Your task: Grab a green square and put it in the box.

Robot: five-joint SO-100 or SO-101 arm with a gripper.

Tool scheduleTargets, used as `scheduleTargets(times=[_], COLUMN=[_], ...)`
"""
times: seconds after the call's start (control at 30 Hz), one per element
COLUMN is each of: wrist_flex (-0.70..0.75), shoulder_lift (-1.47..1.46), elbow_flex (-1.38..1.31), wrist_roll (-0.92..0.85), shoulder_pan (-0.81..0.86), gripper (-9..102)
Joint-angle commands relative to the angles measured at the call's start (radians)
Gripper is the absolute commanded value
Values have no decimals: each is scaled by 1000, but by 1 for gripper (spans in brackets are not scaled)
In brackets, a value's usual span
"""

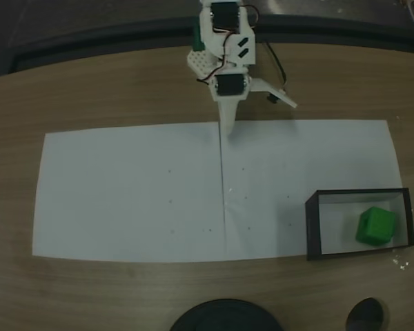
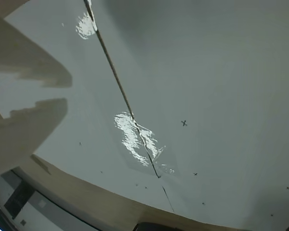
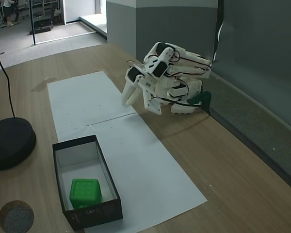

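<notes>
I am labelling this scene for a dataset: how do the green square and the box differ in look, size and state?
The green square is a bright green solid cube; the box is an open-topped tray with thin black walls and a white floor. The cube is far smaller than the box, which is several times wider. The cube sits inside; the box contains it, resting on white paper. Both lie away from the pincer.

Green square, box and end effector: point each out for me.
green square point(image 1: 375, 225), a fixed view, its top face.
box point(image 1: 312, 227), a fixed view, its left wall.
end effector point(image 3: 127, 97), a fixed view, between the fingertips.
</notes>
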Motion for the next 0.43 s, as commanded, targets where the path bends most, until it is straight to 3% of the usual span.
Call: scheduleTargets(times=[0.0,0.1,0.4], wrist_flex=[12,109,109], shoulder_lift=[21,21,20], elbow_flex=[-29,-52,-52], wrist_roll=[48,57,58], shoulder_pan=[2,-2,2], gripper=[0,0,0])
